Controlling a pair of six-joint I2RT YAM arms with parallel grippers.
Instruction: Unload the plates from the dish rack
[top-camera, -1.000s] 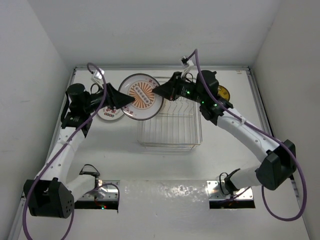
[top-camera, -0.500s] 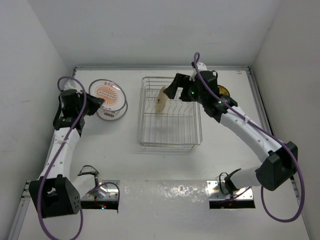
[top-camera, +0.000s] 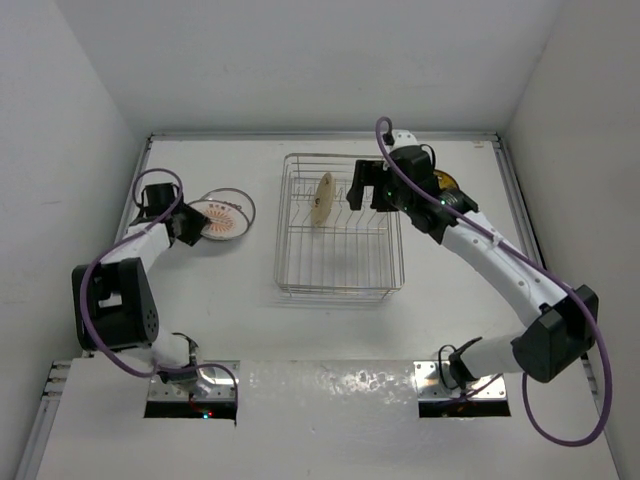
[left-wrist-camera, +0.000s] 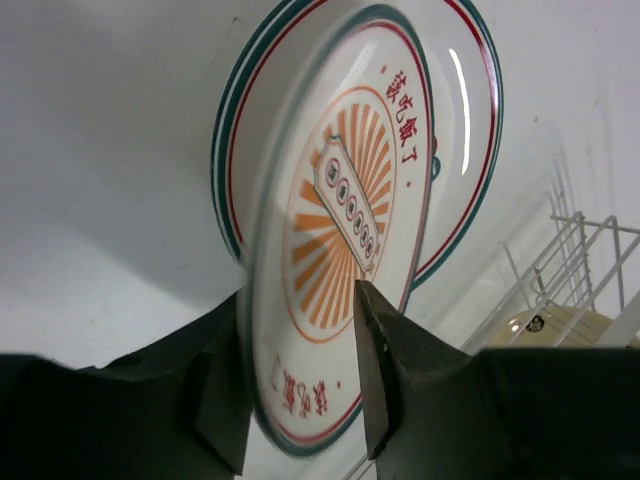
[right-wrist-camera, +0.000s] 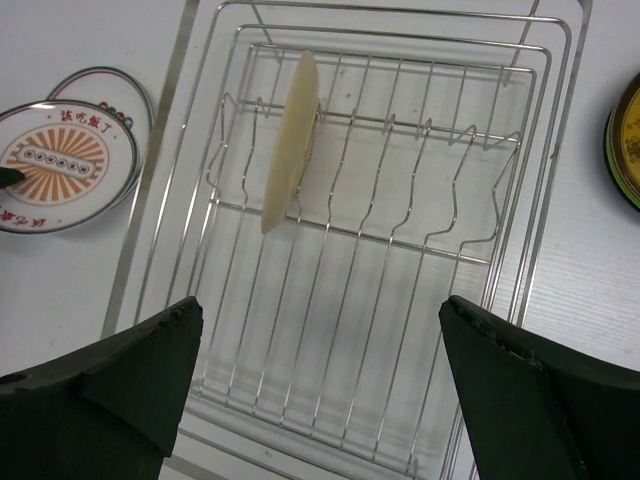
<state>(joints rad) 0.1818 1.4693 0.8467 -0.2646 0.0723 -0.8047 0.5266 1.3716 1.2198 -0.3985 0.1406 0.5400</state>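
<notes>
A white plate with an orange sunburst rests on a ringed plate, left of the dish rack. My left gripper straddles its near rim. The fingers stand apart, one over the face and one behind. A cream plate stands on edge in the rack's far left slots. My right gripper hovers wide open above the rack, holding nothing.
A yellow-orange plate lies on the table right of the rack, partly behind the right arm. The left wall is close behind the left arm. The arms' bases stand at the near edge.
A second ago both grippers held the sunburst plate above the rack's left edge. The left arm carried it to the stack and its jaws have widened. The right gripper let go and opened over the rack.
</notes>
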